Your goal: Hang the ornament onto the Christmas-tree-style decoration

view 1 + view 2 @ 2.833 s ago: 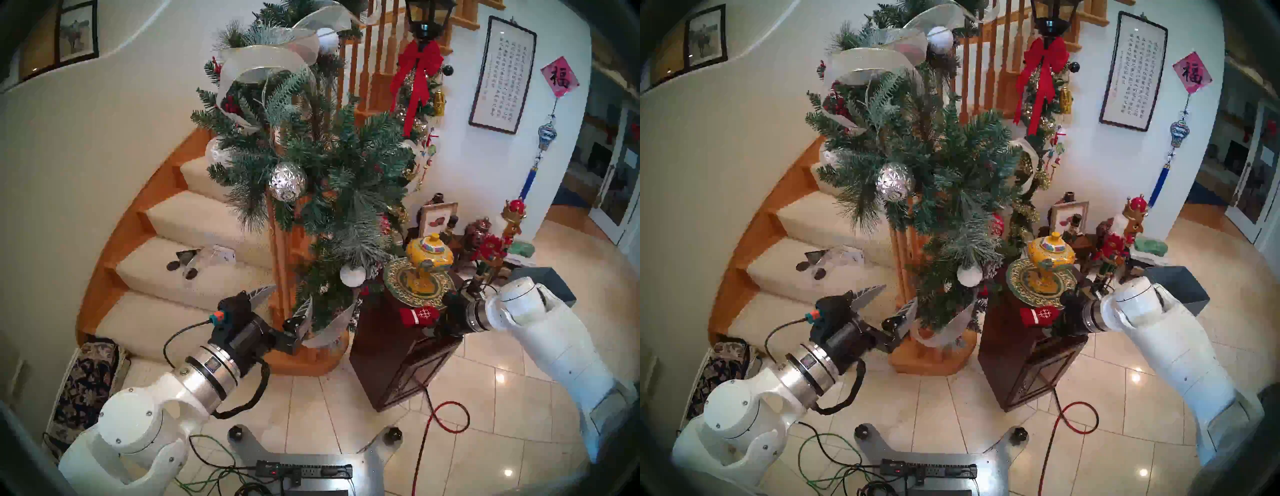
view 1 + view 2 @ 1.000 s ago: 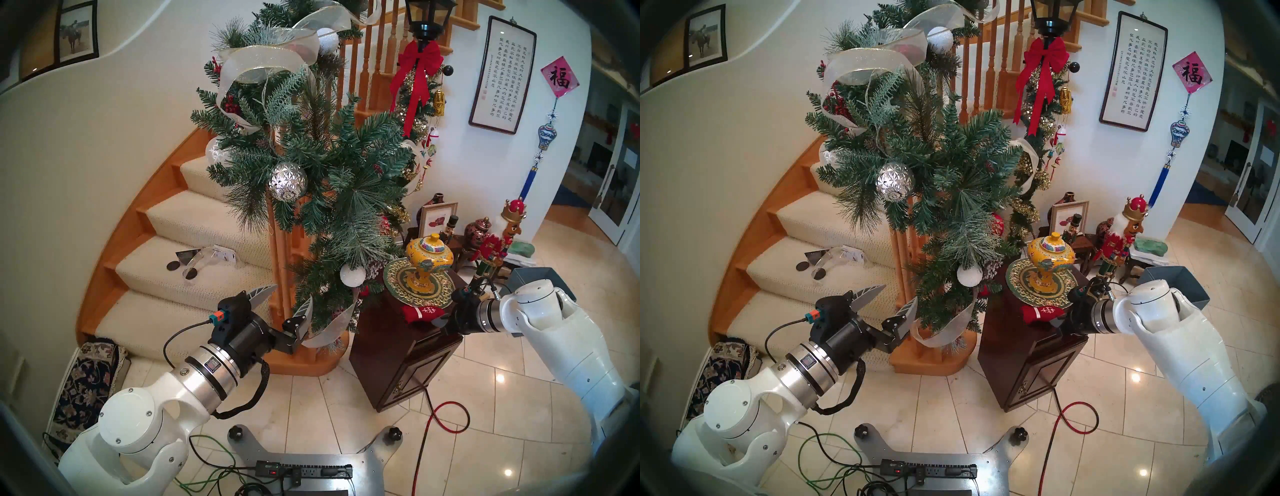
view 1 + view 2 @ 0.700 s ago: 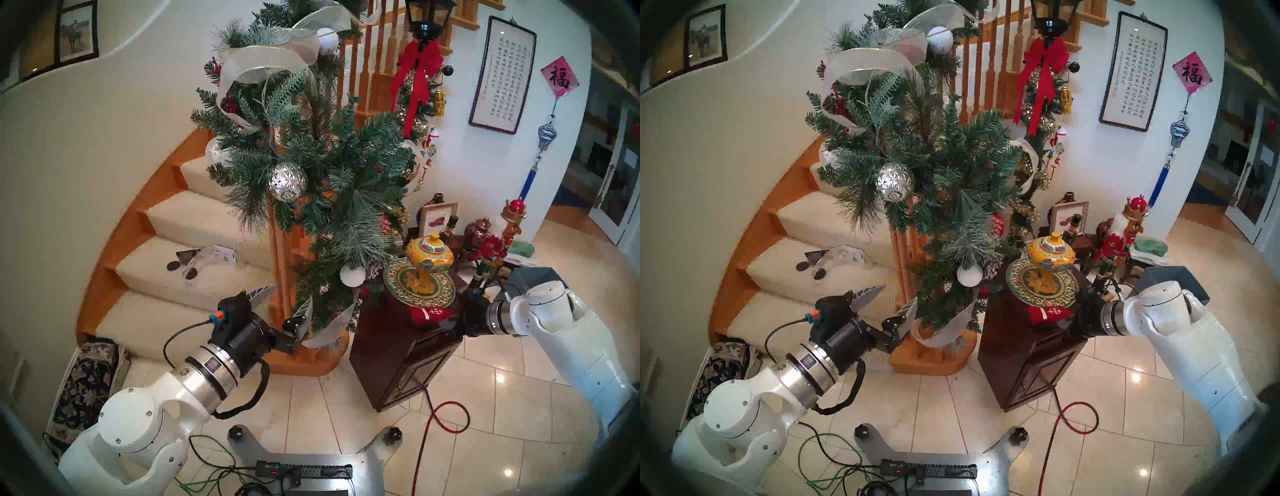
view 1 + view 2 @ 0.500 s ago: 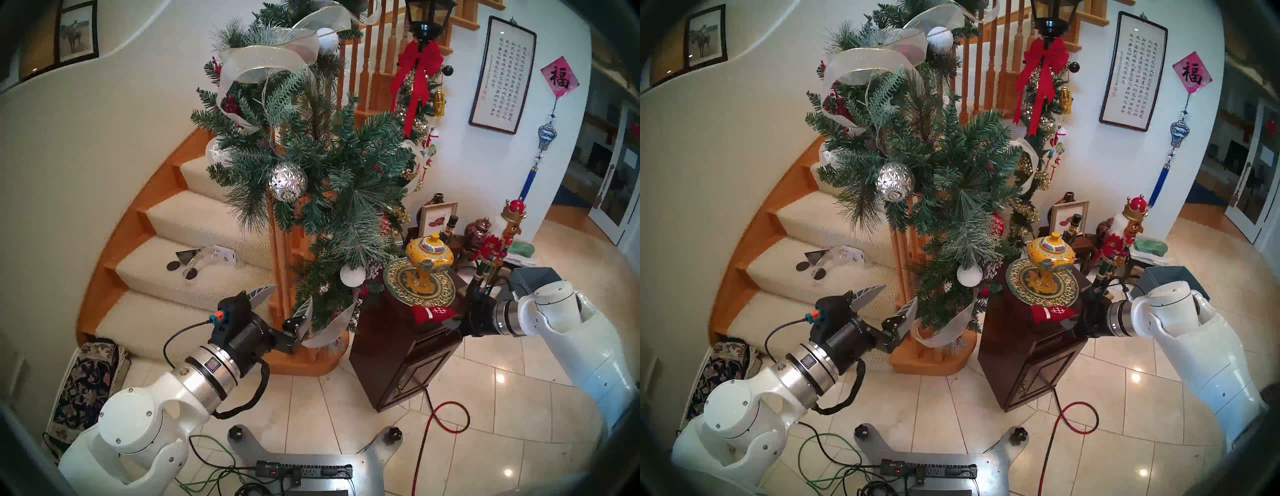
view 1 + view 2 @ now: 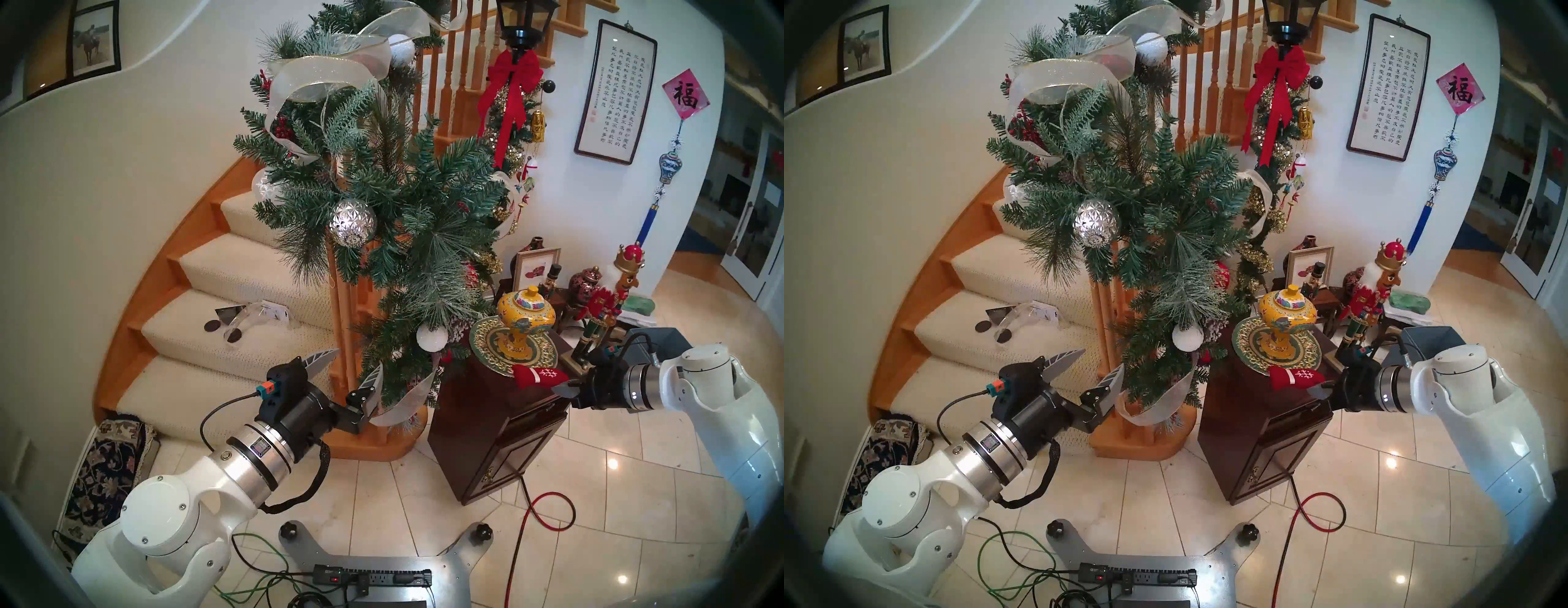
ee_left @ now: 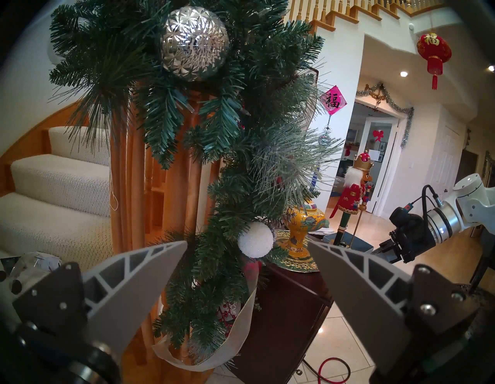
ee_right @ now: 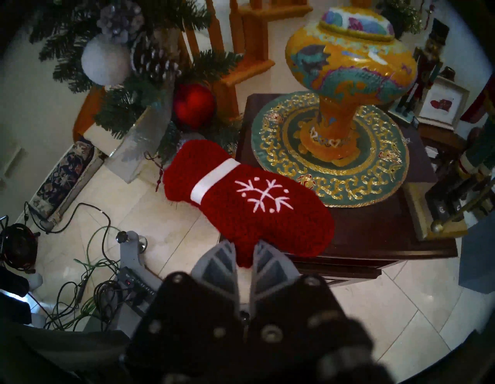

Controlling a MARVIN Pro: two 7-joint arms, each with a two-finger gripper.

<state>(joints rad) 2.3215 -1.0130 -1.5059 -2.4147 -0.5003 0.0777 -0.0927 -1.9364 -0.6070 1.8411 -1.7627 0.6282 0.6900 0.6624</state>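
We hold the left gripper level beside the lower garland, its jaws spread wide with nothing between them; it has not moved over the last seconds.

We now carry the red mitten ornament in the right gripper, whose fingers are clamped shut on the thumb of the mitten. A moment ago the mitten lay lower, over the front part of the dark wooden cabinet top. It now hangs clear of that top, over the front edge of the gold-and-green mat, and the right arm has drawn back toward the right side of the head view. We judge that the pick-up step is complete and that transport to the Christmas-tree-style decoration comes next.

The mitten is red, of a nubbly fabric, with a white band across the cuff and a white snowflake on the palm. It lies nearly flat in the grip, cuff end pointing away from the fingers toward the garland. A thin dark red hanging cord trails from the cuff. Because we hold the thumb, away from the cord, we judge that the loop must be led onto a branch tip first.

Behind the mitten, the yellow lidded vase stands on the mat. Farther left, the garland descends the wooden banister with a white snowy ball low down and a faceted silver ball higher up.
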